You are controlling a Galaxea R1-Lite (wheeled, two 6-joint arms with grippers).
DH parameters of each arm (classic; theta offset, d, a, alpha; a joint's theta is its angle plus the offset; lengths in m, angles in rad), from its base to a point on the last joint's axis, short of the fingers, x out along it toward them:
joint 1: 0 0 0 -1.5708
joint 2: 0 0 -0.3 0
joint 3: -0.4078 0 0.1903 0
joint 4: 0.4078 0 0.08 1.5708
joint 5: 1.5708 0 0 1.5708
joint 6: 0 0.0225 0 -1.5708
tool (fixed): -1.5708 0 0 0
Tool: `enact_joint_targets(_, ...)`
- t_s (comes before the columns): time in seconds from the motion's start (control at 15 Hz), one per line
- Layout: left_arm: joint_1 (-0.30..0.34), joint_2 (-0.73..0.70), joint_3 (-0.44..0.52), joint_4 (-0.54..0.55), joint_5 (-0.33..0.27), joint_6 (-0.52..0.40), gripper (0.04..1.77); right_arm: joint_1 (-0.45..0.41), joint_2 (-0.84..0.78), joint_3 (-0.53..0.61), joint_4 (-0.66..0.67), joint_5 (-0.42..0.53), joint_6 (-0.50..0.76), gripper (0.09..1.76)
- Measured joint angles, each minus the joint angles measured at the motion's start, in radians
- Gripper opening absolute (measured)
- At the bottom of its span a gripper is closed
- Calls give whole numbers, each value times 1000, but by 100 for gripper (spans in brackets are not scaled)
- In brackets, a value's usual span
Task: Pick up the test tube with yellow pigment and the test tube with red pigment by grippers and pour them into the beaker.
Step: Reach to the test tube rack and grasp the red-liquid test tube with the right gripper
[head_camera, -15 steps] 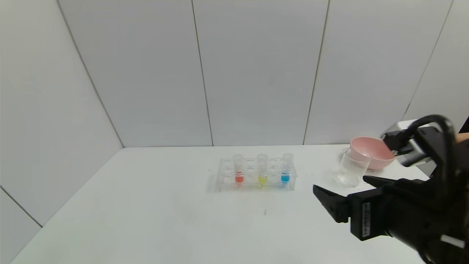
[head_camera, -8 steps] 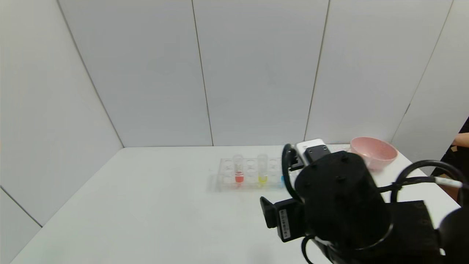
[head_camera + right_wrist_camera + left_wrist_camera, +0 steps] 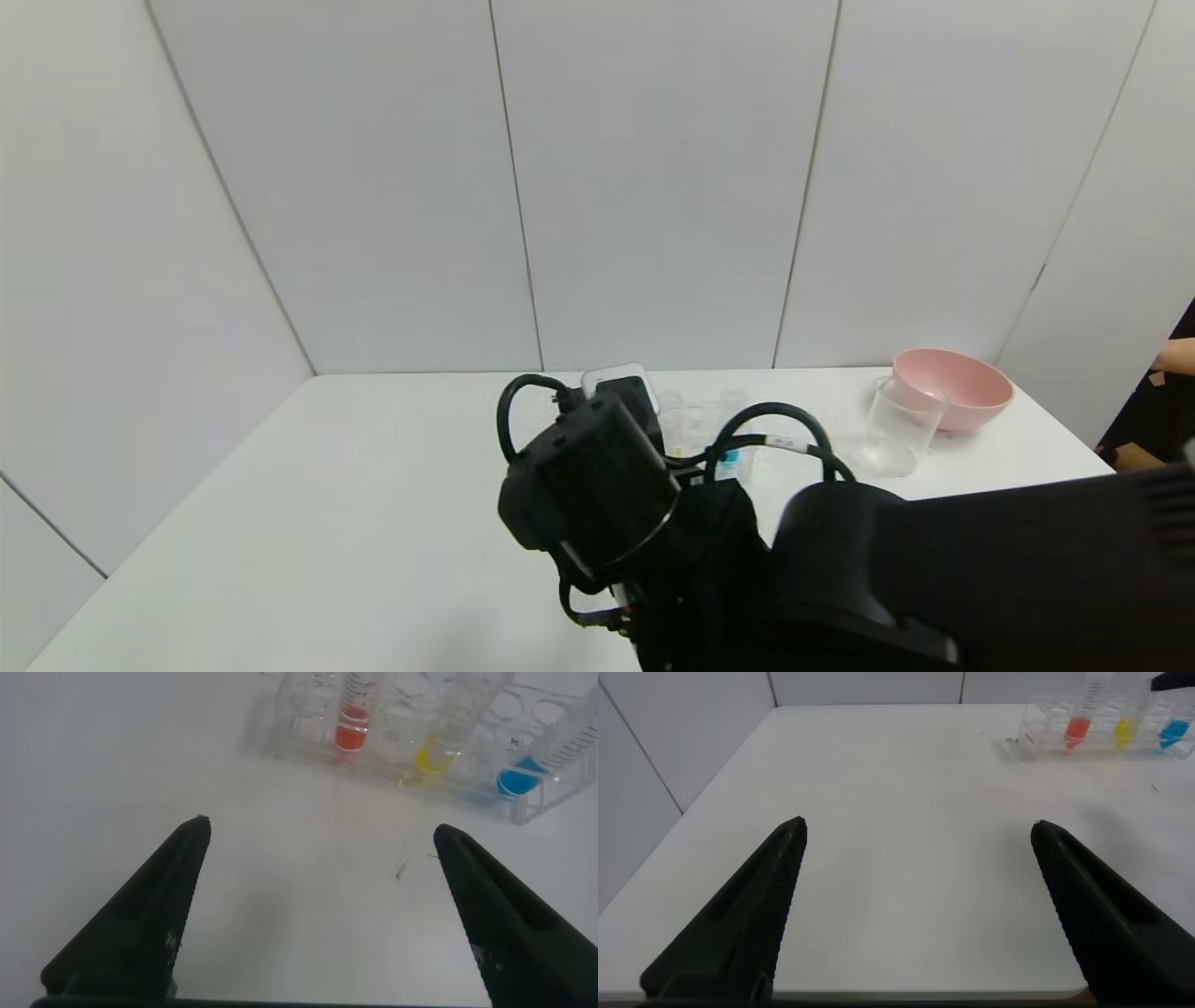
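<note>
The test tube with red pigment [image 3: 351, 726] and the test tube with yellow pigment [image 3: 432, 754] stand upright in a clear rack [image 3: 290, 714], with a blue-liquid tube [image 3: 519, 777] beside them. My right gripper [image 3: 320, 826] is open and empty, well above the table just in front of the rack. In the head view my right arm [image 3: 597, 485] hides the red and yellow tubes. The beaker [image 3: 898, 425] stands to the right, apart from the rack. My left gripper [image 3: 917, 824] is open and empty over the table's near left part; the rack [image 3: 1036, 730] shows far off.
A pink bowl [image 3: 952, 387] sits right behind the beaker at the back right. The white table [image 3: 373, 523] is bounded by grey wall panels at the back and left. A person's arm [image 3: 1174, 355] shows at the far right edge.
My right arm has swung from the table's right side leftward to the rack, now covering it in the head view. The beaker is uncovered again. The tubes have not moved.
</note>
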Motion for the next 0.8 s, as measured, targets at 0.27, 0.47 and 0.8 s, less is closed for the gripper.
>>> enact_joint_targets(0.27,0,0,0,0,0,0,172,-10,165,-224,94,-3,-6,171)
enact_joint_targets(0.47,0,0,0,0,0,0,172,-31,260,-365,141,-5,-9,171)
enact_joint_targets(0.8,0,0,0,0,0,0,172,-99,357,-492,164,-7,-55,171)
